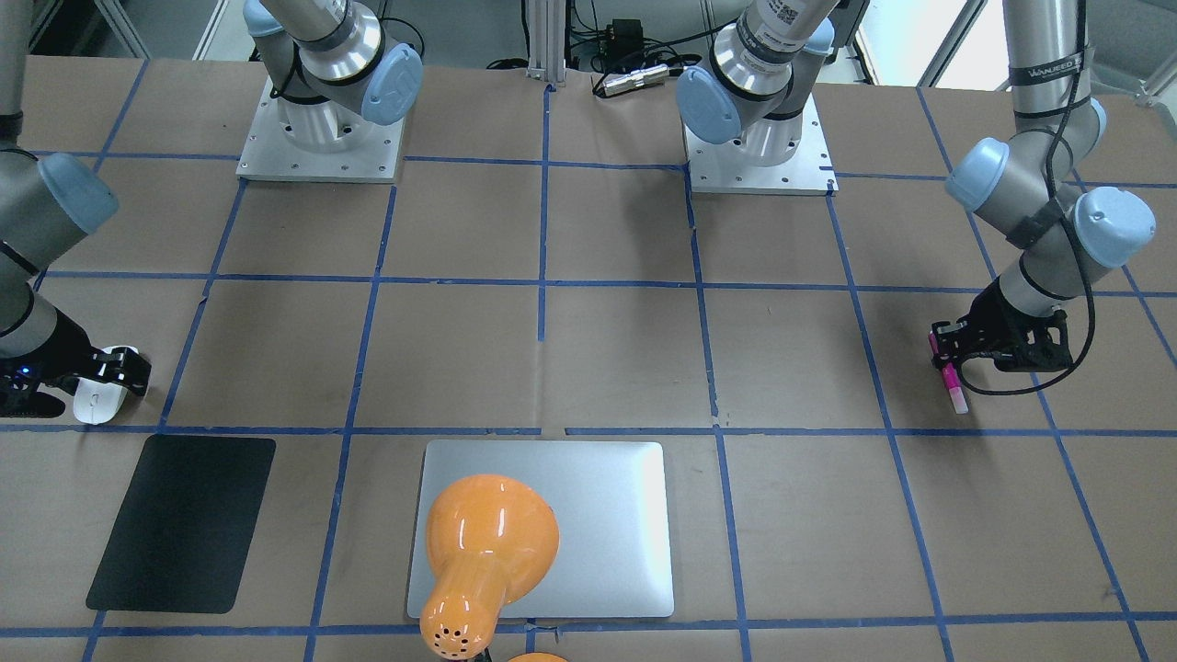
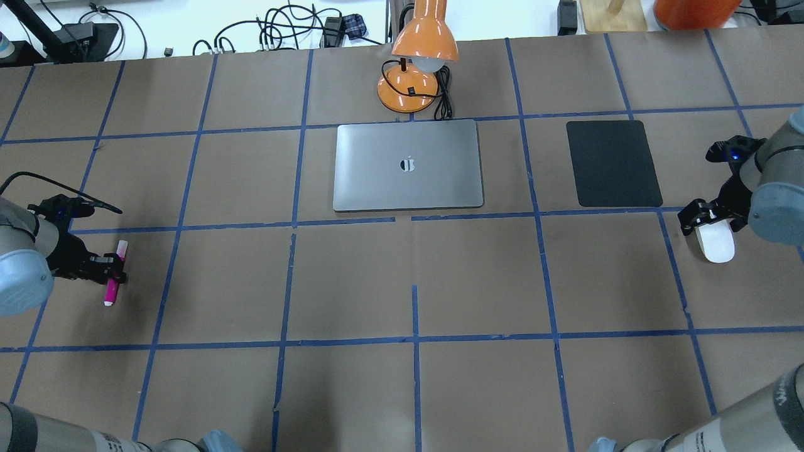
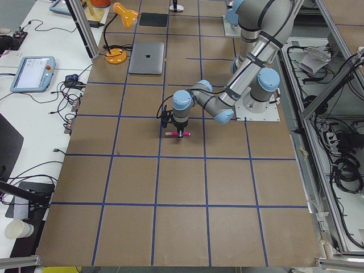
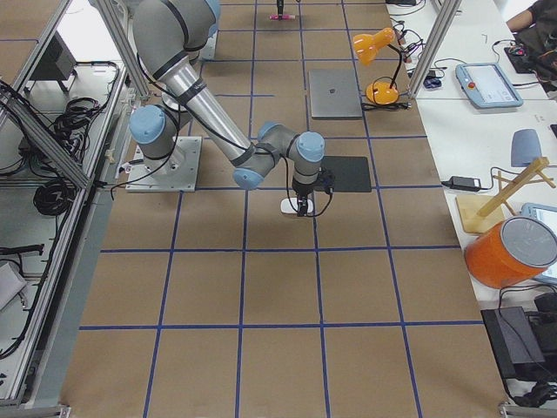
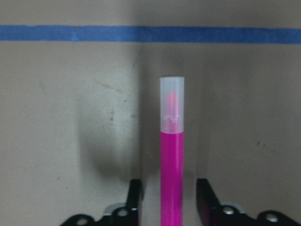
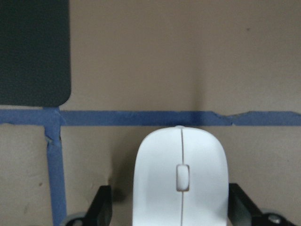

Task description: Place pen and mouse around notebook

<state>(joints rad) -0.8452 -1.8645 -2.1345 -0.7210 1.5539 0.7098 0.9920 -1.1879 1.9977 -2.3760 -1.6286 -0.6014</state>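
Observation:
The pink pen (image 2: 113,285) lies at the table's left end, its pale cap (image 5: 171,106) pointing away from the wrist. My left gripper (image 2: 114,269) is open and straddles the pen's rear, with a gap on each side in the left wrist view. The white mouse (image 2: 715,242) lies at the right end on a blue tape line. My right gripper (image 2: 708,221) is open around its rear half; the fingers (image 6: 104,207) flank it. The silver notebook (image 2: 408,164) lies flat at the middle far side, far from both grippers.
A black mat (image 2: 612,163) lies between the notebook and the mouse. An orange desk lamp (image 2: 418,56) stands behind the notebook, its shade hanging over the notebook's edge (image 1: 487,542). Brown table surface (image 2: 414,276) stretches between the arms.

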